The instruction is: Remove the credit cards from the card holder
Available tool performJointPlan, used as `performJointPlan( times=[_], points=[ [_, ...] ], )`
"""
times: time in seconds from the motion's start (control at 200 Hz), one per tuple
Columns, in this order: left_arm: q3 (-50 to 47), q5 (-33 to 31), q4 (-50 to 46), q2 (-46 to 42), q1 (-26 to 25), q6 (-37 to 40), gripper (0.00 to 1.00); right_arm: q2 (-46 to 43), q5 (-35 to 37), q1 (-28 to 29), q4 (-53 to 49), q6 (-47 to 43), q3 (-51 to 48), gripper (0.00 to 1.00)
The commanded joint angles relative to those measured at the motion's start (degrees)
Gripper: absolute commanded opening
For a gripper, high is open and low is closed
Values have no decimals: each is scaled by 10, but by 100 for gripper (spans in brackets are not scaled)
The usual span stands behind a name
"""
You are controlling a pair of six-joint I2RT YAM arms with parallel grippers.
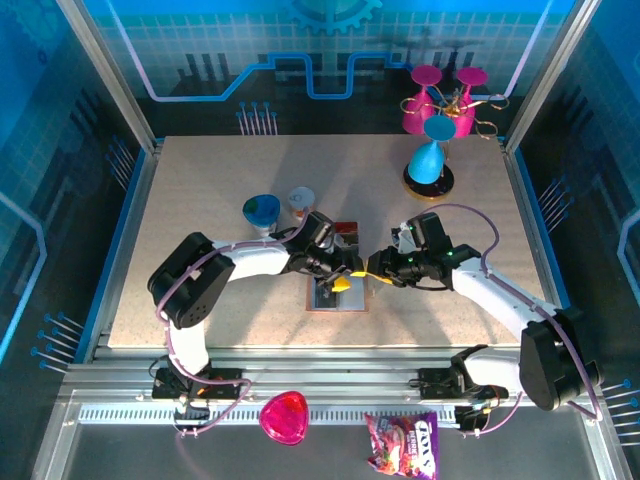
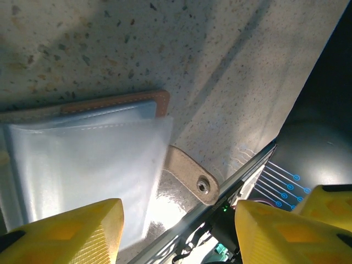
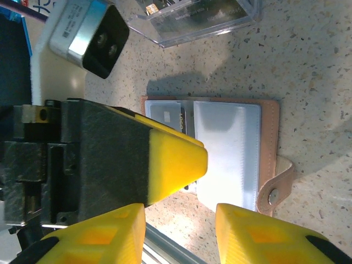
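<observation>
Open card holder near the middle of the counter's near edge, a dark credit card still pocketed. The left end effector and right end effector hover spread, empty. Extraction step: next, pinch the card's exposed edge.

Card holder open flat near the edge of the worktop, a credit card showing in one pocket, a clear container nearby. Right gripper hovers with fingers parted and empty; the other arm's yellow-tipped finger overlaps the holder.
</observation>
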Motion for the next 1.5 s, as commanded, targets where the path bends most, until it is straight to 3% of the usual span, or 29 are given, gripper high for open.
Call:
performJointPlan(
  times=[0.0, 0.365, 0.76, 1.026, 1.256, 1.491],
  points=[
    [-9, 14, 11, 19, -3, -4, 57, 2, -8, 2, -1, 1, 5, 39],
    [-36, -3, 27, -24, 11, -12, 57, 17, -9, 12, 14, 10, 7, 38],
    [-125, -25, 29, -108, 58, -7, 55, 106, -10, 76, 67, 36, 37, 37],
    [-171, -49, 5, -145, 74, 8, 46, 188, -18, 123, 110, 54, 68, 34],
    [-187, -50, 4, -137, 75, 18, 32, 240, -23, 142, 117, 53, 87, 32],
    [-197, -48, 20, -113, 80, 19, 31, 262, -27, 143, 112, 45, 87, 32]
  ],
)
